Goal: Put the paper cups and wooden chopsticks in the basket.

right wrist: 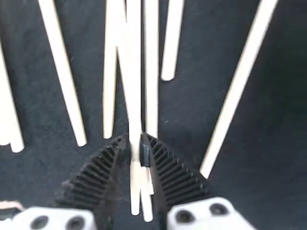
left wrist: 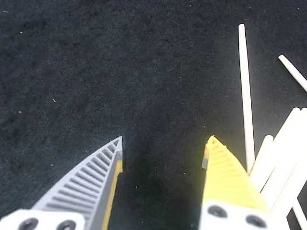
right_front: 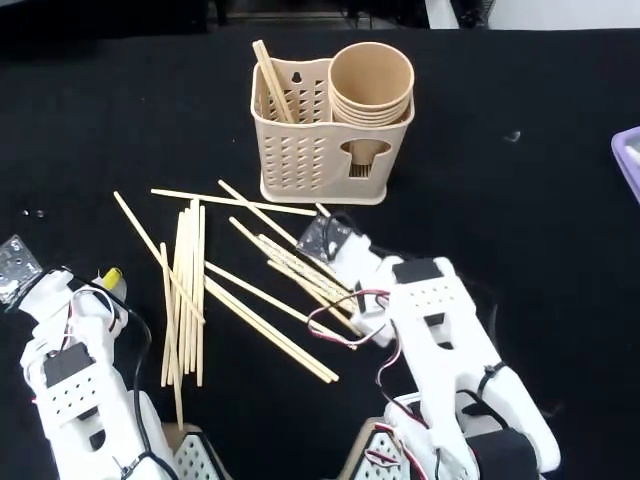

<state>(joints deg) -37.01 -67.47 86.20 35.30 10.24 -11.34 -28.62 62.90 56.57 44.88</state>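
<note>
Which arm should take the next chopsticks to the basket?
Right. The right gripper is shut on chopsticks and sits nearer the basket; the left gripper hangs open over bare black cloth.

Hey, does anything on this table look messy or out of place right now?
Yes: most wooden chopsticks lie scattered at crossing angles on the black table, outside the basket. Only a couple stand tilted in it, beside the stacked paper cups.
</note>
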